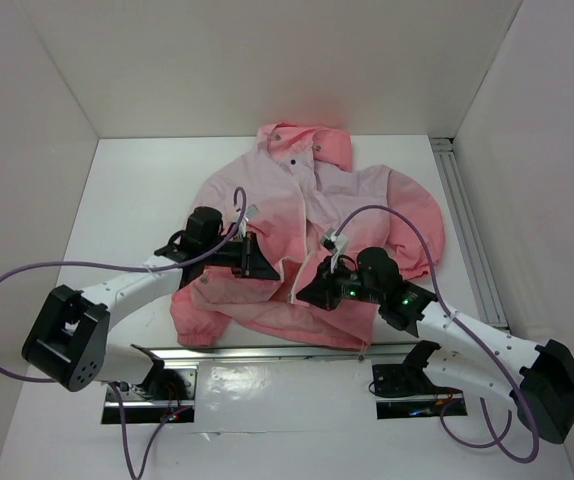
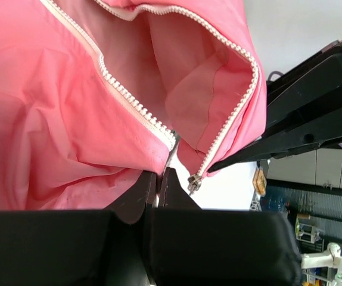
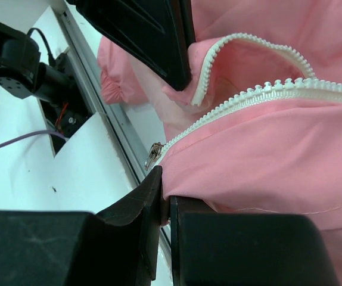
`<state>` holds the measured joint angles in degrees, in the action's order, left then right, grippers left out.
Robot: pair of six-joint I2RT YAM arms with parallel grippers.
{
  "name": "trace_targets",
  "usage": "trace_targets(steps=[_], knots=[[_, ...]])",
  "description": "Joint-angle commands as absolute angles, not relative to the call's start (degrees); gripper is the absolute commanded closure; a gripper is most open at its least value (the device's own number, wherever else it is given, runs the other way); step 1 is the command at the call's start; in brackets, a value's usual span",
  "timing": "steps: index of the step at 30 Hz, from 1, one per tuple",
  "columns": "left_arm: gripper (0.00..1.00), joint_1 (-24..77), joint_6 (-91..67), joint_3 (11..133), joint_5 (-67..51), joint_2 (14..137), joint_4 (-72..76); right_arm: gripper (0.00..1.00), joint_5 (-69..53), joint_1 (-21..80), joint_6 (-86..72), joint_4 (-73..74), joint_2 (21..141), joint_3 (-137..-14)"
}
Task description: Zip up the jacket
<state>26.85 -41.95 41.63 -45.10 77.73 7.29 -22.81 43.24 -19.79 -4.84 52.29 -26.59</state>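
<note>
The pink jacket (image 1: 302, 195) lies flat on the white table with its hood at the far side and its front open at the hem. My left gripper (image 1: 270, 267) is shut on the hem corner of one zipper edge (image 2: 129, 98), with the jaws pressed together on the fabric (image 2: 158, 179). My right gripper (image 1: 304, 294) is shut on the other front panel (image 3: 266, 149), with its jaws (image 3: 165, 192) just below the metal zipper slider (image 3: 154, 156). The slider also shows in the left wrist view (image 2: 193, 183). The two zipper ends are close together but apart.
An aluminium rail (image 1: 267, 352) runs along the near table edge below the hem. Another rail (image 1: 467, 230) runs down the right side. White walls enclose the table. Purple cables (image 1: 27, 275) loop from both arms.
</note>
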Motion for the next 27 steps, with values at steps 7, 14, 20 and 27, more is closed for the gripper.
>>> trace_targets(steps=[7, 14, 20, 27], knots=[[1.00, 27.25, -41.57, 42.98, -47.45, 73.83, 9.49, 1.00, -25.75, 43.07, -18.11, -12.22, 53.61, -29.09], [1.00, 27.25, -40.35, 42.45, -53.77, 73.30, 11.59, 1.00, -26.89, 42.54, -17.58, -14.15, 54.14, -29.61], [1.00, 27.25, -39.73, 40.43, -59.14, 73.30, 17.13, 1.00, -28.83, 42.54, -17.06, -13.54, 53.00, -30.14], [1.00, 27.25, -40.34, 39.29, -63.80, 75.23, 23.80, 1.00, -28.83, 42.01, -16.53, -11.60, 50.54, -30.15]])
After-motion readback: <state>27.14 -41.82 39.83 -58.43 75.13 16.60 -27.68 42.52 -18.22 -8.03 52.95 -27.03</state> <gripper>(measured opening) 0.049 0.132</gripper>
